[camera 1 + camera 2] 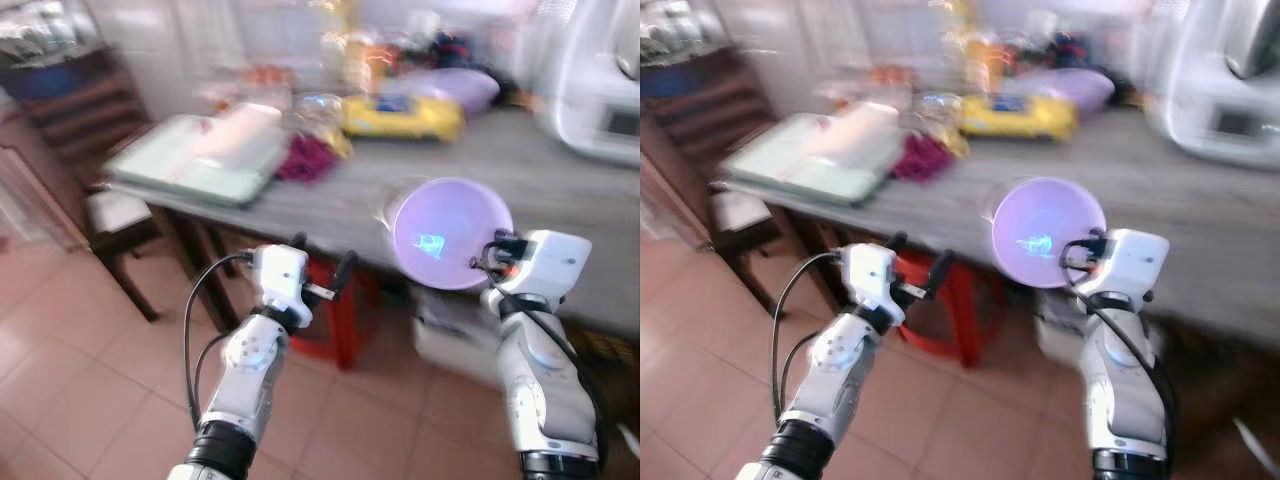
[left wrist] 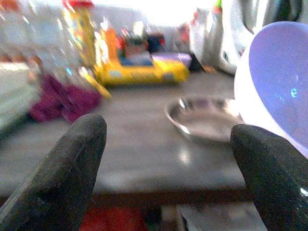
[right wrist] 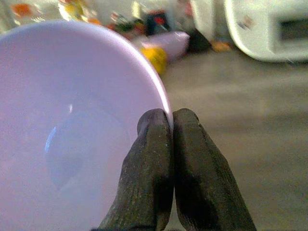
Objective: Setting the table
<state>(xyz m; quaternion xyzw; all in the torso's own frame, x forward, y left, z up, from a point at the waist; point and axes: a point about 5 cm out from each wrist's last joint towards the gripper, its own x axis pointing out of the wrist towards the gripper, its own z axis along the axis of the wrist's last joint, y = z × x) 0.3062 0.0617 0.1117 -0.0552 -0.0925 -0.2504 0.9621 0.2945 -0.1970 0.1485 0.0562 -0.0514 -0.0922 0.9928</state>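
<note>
Right now we are standing before the grey table (image 1: 560,190), and everything below is placed against it. Our right gripper (image 3: 171,144) is pinching the rim of the lilac bowl (image 1: 447,232) between its 2 black fingers, clenched tight on it, and holding the bowl tilted in the air at the table's near edge, its hollow facing us. Just behind the bowl, a shallow metal dish (image 2: 204,118) is sitting on the tabletop. Our left gripper (image 1: 318,262) is hovering in front of the table's near edge, fingers (image 2: 72,168) spread wide and grasping nothing. Farther back on the table a yellow package (image 1: 402,116) is lying beside a crumpled magenta cloth (image 1: 306,158), and a pale green tray (image 1: 195,160) is resting at the table's left end. A white appliance (image 1: 600,85) is standing at the right end.
</note>
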